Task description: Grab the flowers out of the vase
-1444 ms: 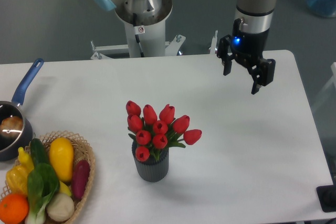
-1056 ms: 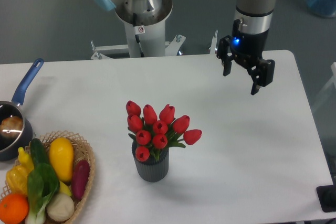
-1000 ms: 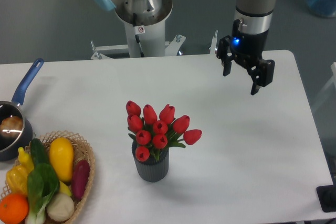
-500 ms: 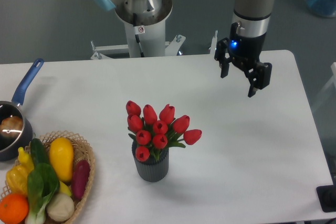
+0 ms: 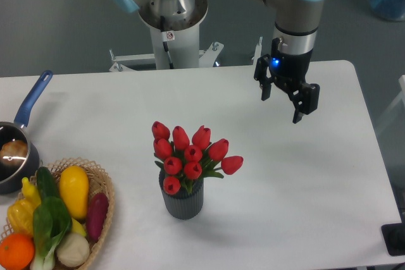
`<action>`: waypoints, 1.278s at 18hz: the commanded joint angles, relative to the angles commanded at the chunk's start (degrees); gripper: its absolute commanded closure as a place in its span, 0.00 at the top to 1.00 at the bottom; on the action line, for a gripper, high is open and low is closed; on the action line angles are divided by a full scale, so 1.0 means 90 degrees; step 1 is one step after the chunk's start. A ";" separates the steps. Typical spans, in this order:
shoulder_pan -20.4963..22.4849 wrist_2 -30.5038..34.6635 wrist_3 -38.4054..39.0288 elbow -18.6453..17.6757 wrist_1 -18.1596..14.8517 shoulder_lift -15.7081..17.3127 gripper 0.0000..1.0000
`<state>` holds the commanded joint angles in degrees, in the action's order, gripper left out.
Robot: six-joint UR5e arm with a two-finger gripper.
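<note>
Your gripper hangs above the far right part of the table, its two fingers spread wide and holding nothing. A blue light shows on its body. The flowers stand in the vase near the middle of the table, red buds upright, one bud leaning out to the right. Gripper and flowers are well apart. At the left edge you have a wicker basket of vegetables, and behind it a saucepan with a blue handle.
</note>
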<state>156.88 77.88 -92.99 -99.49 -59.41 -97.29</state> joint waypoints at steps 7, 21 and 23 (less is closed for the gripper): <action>0.0039 -0.0039 0.0108 -0.0039 0.0010 -0.0049 1.00; 0.0713 -0.1678 0.0098 0.0049 0.0029 -0.0322 1.00; 0.0684 -0.1739 0.0127 0.0059 0.0029 -0.0380 1.00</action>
<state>163.04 62.23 -91.85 -98.96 -59.15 -100.72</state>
